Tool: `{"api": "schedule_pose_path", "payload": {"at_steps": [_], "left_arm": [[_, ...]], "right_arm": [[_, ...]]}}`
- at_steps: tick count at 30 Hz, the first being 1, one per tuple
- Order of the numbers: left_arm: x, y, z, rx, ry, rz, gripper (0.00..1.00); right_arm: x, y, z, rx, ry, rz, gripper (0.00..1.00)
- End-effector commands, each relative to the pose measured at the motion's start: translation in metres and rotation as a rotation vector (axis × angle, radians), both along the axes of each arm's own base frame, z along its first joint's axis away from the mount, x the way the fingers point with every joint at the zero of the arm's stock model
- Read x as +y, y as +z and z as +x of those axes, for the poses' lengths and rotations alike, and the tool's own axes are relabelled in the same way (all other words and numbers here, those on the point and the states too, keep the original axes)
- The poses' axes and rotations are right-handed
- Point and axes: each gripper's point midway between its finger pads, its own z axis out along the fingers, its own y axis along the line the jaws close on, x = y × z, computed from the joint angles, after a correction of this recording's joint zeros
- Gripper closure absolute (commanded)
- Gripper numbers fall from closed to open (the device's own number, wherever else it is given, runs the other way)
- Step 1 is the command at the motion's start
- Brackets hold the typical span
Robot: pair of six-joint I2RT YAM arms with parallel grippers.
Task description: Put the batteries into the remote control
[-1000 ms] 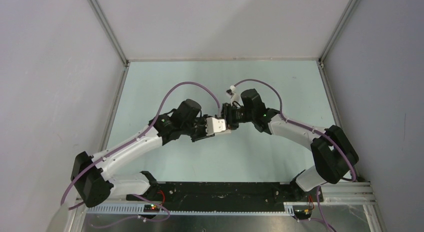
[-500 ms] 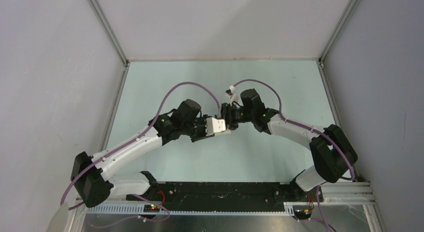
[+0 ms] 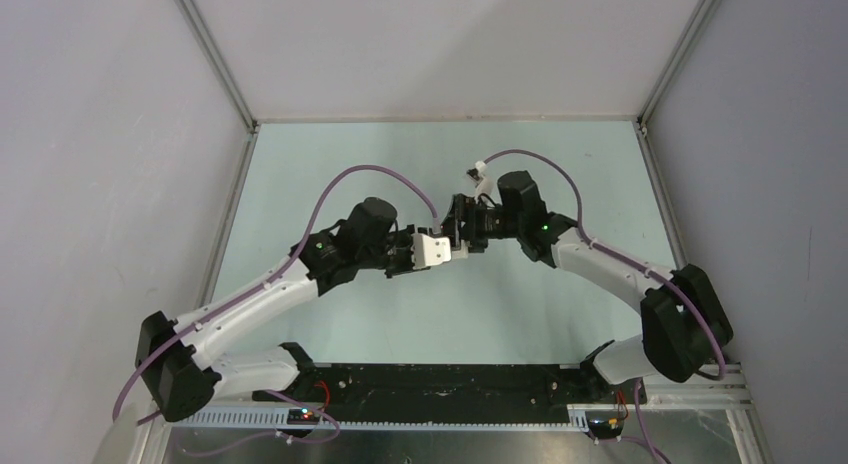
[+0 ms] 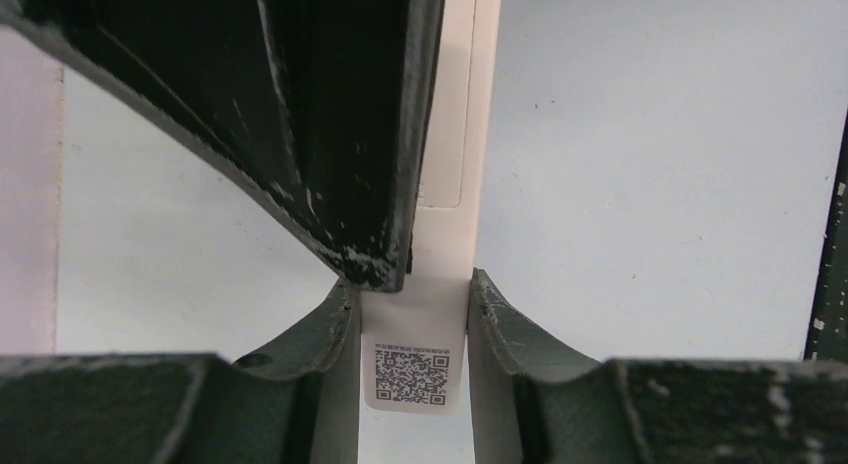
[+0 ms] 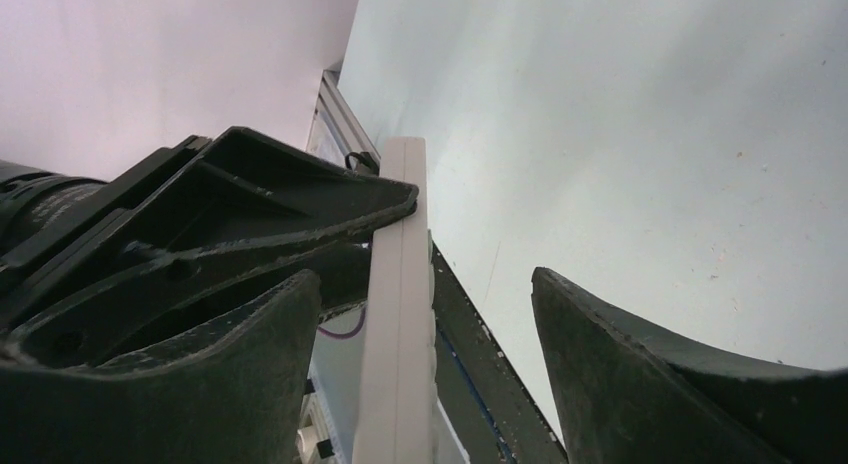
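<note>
Left pincer clamps the remote control edgewise, clear of the counter, apparently to present it to the right pincer, whose jaws stand apart astride the bar. The batteries are not visible in any view.

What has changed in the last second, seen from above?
The right arm swung a little to the right, and the right pincer drew back slightly with it. The left pincer stayed in the middle, shut on the remote.
</note>
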Motion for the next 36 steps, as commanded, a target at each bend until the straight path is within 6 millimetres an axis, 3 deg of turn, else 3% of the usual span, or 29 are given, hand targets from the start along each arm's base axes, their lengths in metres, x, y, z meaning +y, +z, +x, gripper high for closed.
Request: {"api": "schedule_pose_path", "payload": {"at_steps": [1,6,10,19,23,30,32,36], "left_arm": [[-0.008,0.018,0.006,-0.09,-0.035,-0.049,1.0],[-0.007,0.017,0.007,-0.107,-0.046,-0.032,1.0],[-0.004,0.018,0.01,-0.153,-0.061,-0.007,1.0],[0.007,0.038,0.028,-0.449,-0.139,0.148,1.0],[0.01,0.052,0.035,-0.593,-0.163,0.229,1.0],[0.005,0.084,0.019,-0.757,-0.199,0.214,1.0],[0.005,0.093,0.014,-0.796,-0.21,0.213,1.0],[0.004,0.1,0.003,-0.858,-0.241,0.223,1.0]], "right_arm": [[-0.011,0.036,-0.003,-0.056,0.011,0.048,0.18],[-0.025,0.061,-0.005,-0.044,-0.017,0.1,0.14],[-0.038,0.067,-0.004,0.052,-0.044,0.125,0.08],[-0.056,0.08,-0.006,0.166,-0.066,0.172,0.03],[-0.057,0.078,-0.003,0.158,-0.076,0.165,0.03],[-0.051,0.063,-0.008,0.002,0.016,0.112,0.04],[-0.047,0.068,-0.011,-0.034,0.057,0.135,0.05],[-0.037,0.097,-0.019,-0.106,0.151,0.242,0.06]]}}
